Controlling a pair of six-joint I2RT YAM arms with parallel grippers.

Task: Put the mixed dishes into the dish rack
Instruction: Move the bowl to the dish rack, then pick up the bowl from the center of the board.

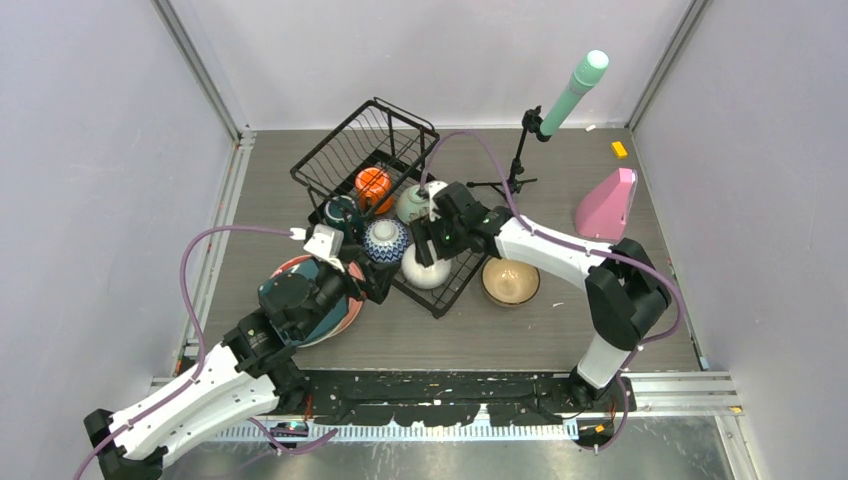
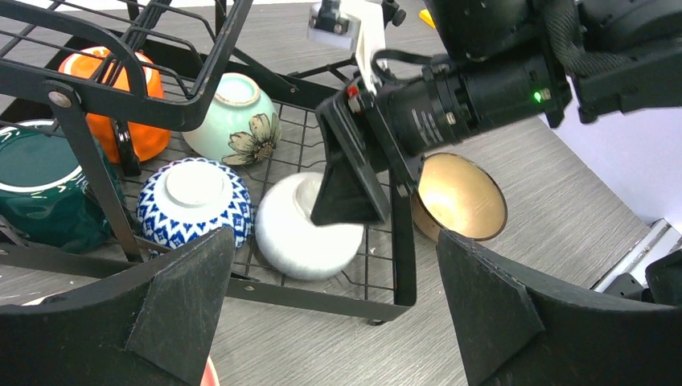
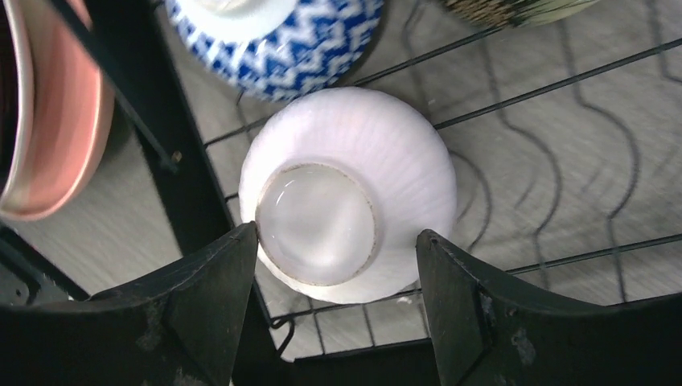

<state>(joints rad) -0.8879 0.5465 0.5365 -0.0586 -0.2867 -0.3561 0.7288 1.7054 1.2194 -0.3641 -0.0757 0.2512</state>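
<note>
The black wire dish rack (image 1: 367,135) stands mid-table. In it are an orange mug (image 1: 373,185), a dark green mug (image 1: 340,212), a mint bowl (image 1: 412,203), a blue-patterned bowl (image 1: 386,240) and an upturned white bowl (image 1: 425,272). My right gripper (image 3: 338,305) is open, its fingers spread either side of the white bowl (image 3: 346,193), just above it. My left gripper (image 2: 334,322) is open and empty at the rack's near edge (image 2: 322,293). A tan bowl (image 1: 510,282) sits on the table right of the rack. Stacked teal and pink plates (image 1: 350,312) lie under my left arm.
A mint cylinder on a black tripod (image 1: 575,90) stands behind the rack on the right. A pink wedge (image 1: 608,205) and a small yellow block (image 1: 619,149) lie at the far right. Walls enclose the table on three sides.
</note>
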